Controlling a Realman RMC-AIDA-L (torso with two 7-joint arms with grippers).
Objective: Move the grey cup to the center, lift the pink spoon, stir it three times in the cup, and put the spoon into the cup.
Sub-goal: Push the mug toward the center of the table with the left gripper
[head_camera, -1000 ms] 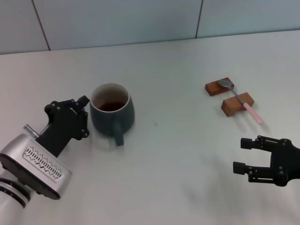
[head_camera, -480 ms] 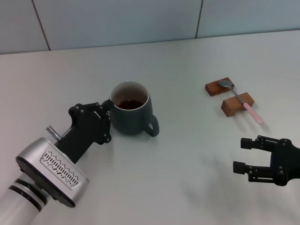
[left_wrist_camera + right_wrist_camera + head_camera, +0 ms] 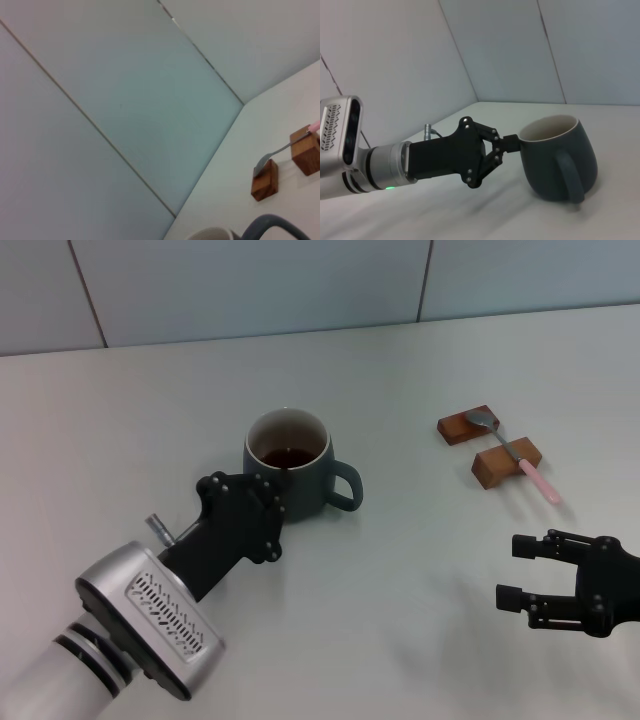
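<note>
Now left tool (image 3: pixel 262 502) carried grey cup (image 3: pixel 290 479) rightward.

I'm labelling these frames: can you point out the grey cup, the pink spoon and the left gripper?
grey cup (image 3: pixel 300 492): head view, on its outer wall.
pink spoon (image 3: pixel 541 482): head view, on its pink handle.
left gripper (image 3: pixel 512 143): right wrist view, fingertips at the cup's rim.
</note>
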